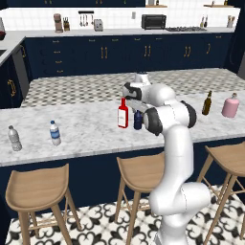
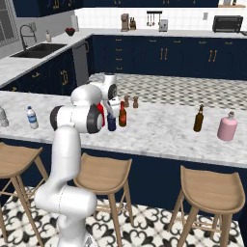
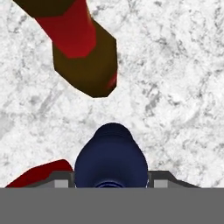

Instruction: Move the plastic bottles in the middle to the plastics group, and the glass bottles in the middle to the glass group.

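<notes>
3 bottles stand mid-counter; the navy bottle [image 3: 111, 156], at the hand view's bottom centre, sits between the gripper [image 3: 111, 183] fingers, which flank its shoulders. Contact I cannot tell. Plastics group [image 1: 55, 132] waits at frame left.

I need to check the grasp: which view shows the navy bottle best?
The hand view: the navy bottle sits at the bottom centre from above, between the tool's fingers. The left base view shows only its lower body beside the red bottle, partly behind the arm. The right base view shows much of its body beside the arm.
</notes>
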You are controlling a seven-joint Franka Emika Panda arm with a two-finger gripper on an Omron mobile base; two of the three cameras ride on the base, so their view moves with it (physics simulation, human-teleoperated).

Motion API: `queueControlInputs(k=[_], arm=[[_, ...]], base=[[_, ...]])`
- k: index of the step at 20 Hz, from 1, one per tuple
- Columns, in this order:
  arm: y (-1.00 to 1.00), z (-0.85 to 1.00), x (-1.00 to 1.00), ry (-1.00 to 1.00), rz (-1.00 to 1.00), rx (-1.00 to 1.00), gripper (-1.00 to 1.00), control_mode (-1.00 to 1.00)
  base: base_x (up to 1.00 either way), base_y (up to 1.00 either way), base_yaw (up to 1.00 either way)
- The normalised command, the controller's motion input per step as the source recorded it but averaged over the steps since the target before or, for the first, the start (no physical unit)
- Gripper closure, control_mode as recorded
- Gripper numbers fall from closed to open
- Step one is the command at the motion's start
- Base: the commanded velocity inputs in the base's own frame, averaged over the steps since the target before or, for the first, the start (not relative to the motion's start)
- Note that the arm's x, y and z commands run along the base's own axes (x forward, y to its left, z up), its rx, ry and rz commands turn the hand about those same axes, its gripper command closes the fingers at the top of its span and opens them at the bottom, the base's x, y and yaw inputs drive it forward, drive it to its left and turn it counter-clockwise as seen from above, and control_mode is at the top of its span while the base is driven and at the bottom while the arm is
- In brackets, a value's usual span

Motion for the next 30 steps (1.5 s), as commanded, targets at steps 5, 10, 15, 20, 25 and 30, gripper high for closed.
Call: queueControlInputs(k=[5, 10, 15, 20, 25, 30], arm=[[0.00, -0.06, -0.22, 0.00, 0.00, 0.00, 1.00, -1.00], [-0.05, 0.13, -0.58, -0.02, 0.00, 0.00, 1.00, -1.00], [-0.01, 0.27, -0.79, -0.10, 0.00, 0.00, 1.00, -1.00], [0.21, 0.14, -0.88, -0.09, 0.04, 0.00, 1.00, -1.00], [0.50, 0.07, -0.74, -0.02, 0.11, 0.00, 1.00, -1.00], [0.89, 0.09, -0.36, 0.00, 0.26, 0.00, 1.00, -1.00]], base=[[0.00, 0.00, 0.00], [0.00, 0.00, 0.00], [0.00, 0.00, 0.00], [0.00, 0.00, 0.00], [0.00, 0.00, 0.00], [0.00, 0.00, 0.00]])
